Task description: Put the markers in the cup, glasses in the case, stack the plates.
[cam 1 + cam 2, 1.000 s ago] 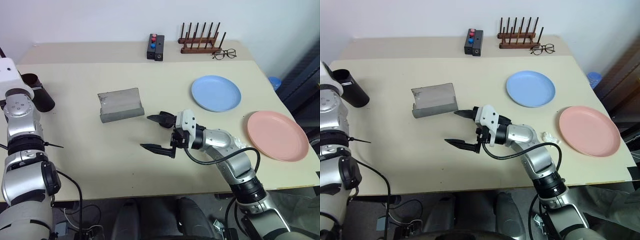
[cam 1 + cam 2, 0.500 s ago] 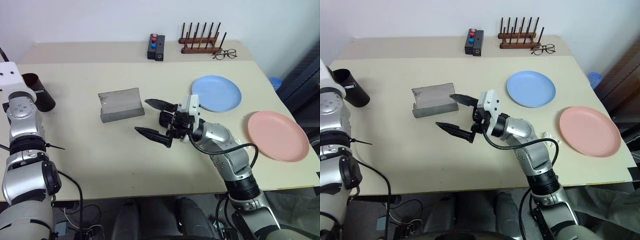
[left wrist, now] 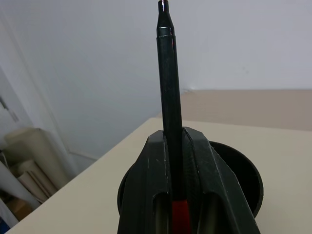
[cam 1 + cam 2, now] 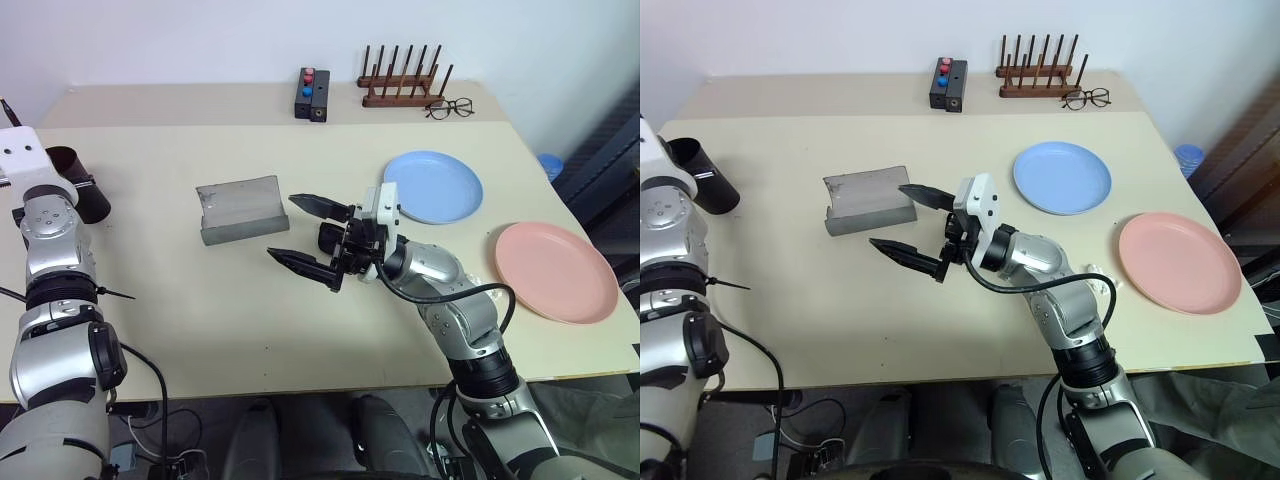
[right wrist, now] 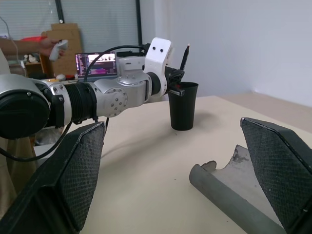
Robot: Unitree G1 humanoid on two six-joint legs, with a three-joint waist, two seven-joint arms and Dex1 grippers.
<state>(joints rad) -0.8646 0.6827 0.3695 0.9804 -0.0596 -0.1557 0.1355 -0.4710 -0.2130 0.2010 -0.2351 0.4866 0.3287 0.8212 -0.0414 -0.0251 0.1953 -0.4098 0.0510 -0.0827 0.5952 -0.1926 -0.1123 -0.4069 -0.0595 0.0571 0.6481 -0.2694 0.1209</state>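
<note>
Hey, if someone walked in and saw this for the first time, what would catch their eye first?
Probably the right pincer held wide open above the middle of the table, just beside the grey glasses case. Next, at the table's far left edge, the left pincer is shut on a black marker held upright over the dark cup. The blue plate and pink plate lie apart on the right.

This looks like a robotics lab or test room rather than a home — a plain cream table (image 4: 180, 330) stands against bare white walls, with loose cables on the floor beneath it. Beyond the table's left side, a laptop (image 5: 93, 63) shows a lit screen, stacked cardboard boxes (image 5: 66, 36) stand beside it, and a person's hand (image 5: 48, 45) holds what may be a controller (image 5: 59, 47) (hard to tell at that range).
</note>
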